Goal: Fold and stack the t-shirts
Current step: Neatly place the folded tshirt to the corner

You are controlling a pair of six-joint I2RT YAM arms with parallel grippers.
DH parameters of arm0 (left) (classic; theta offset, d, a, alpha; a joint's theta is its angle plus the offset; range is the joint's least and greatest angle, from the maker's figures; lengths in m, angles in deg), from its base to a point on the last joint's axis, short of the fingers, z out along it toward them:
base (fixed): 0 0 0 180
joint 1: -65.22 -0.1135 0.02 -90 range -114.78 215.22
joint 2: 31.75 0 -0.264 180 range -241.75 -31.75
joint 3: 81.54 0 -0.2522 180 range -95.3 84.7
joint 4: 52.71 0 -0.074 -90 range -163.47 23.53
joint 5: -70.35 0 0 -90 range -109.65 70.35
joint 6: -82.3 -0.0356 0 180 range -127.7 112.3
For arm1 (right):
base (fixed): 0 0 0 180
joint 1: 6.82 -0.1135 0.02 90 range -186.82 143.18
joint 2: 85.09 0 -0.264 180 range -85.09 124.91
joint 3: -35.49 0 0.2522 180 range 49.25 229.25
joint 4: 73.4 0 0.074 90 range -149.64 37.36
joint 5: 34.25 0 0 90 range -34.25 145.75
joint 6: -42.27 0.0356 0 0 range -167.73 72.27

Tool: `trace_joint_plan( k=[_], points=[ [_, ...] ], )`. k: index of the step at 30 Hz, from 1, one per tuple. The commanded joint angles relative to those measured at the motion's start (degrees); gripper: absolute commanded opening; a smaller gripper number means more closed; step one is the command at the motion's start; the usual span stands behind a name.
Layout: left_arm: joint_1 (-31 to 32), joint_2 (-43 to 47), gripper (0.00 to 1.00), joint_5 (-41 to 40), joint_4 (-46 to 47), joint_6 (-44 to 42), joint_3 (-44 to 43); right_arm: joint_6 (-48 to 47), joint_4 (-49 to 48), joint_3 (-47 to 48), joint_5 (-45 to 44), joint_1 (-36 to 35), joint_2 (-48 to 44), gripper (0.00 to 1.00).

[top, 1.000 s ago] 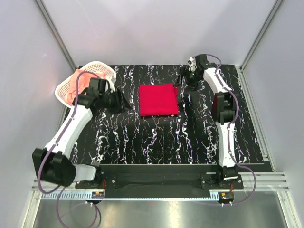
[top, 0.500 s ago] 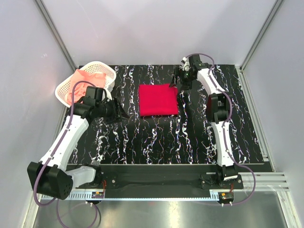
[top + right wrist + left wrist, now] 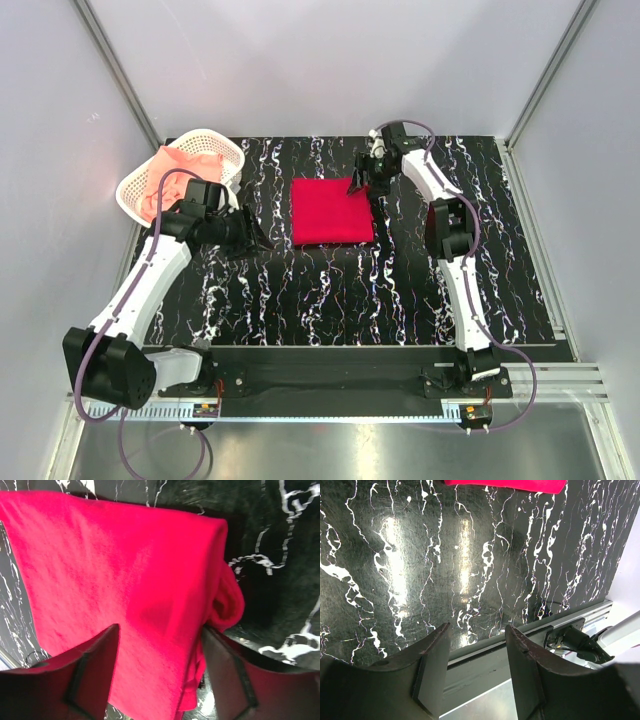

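The crimson red t-shirt (image 3: 332, 210) lies folded in a neat rectangle at the middle of the black marbled table. It fills the right wrist view (image 3: 125, 590), where its rolled corner shows at the right. My right gripper (image 3: 358, 184) is open, with its fingers spread over the shirt's far right corner. The pale salmon-pink t-shirt (image 3: 180, 165) lies crumpled in the white lattice basket (image 3: 225, 143) at the far left. My left gripper (image 3: 256, 232) is open and empty, hanging above bare table between the basket and the red shirt. The red shirt's edge (image 3: 505, 485) shows at the top of the left wrist view.
The black marbled table (image 3: 330, 290) ends at a metal rail (image 3: 530, 630) at the front. Grey walls close in the back and both sides. The basket stands against the left wall.
My right gripper has moved left and down from the far right of the table onto the red shirt's far right corner. My left gripper has drawn back slightly toward the front of the table.
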Motion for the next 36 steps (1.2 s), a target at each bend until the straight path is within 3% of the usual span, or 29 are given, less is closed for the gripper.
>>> trace_joint_plan(
  k=[1,8,13,16,18,22,29,36],
  points=[
    [-0.25,0.78,0.52,0.71,1.49,-0.81,-2.23,0.73,-0.1,-0.82,-1.29,-0.81,0.74,0.71],
    [-0.25,3.5,0.52,0.36,1.14,-0.28,-0.3,0.73,1.39,-1.43,-1.73,-0.73,1.36,0.55],
    [-0.25,5.61,0.52,0.71,1.49,0.68,1.63,-0.06,3.85,-0.91,-1.47,-0.81,2.06,0.3],
    [-0.34,7.02,0.52,0.97,1.67,1.47,2.25,-1.02,4.55,-2.57,-1.82,-0.81,1.01,0.06],
    [-0.34,8.77,0.52,1.15,1.58,2.18,3.04,-1.73,4.99,-4.68,-3.04,-0.81,-0.66,0.0],
    [-0.34,13.25,0.52,0.88,1.58,4.02,5.41,-5.14,8.33,-8.9,-6.73,-0.72,-4.7,0.0],
    [-0.25,19.94,0.52,1.41,0.71,7.19,8.4,-7.96,11.05,-24.88,-15.68,-0.37,-18.92,0.0],
    [-0.25,21.17,0.52,3.87,-1.4,4.21,8.23,-11.39,14.84,-36.58,-27.46,0.42,-28.52,0.0]
  ],
)
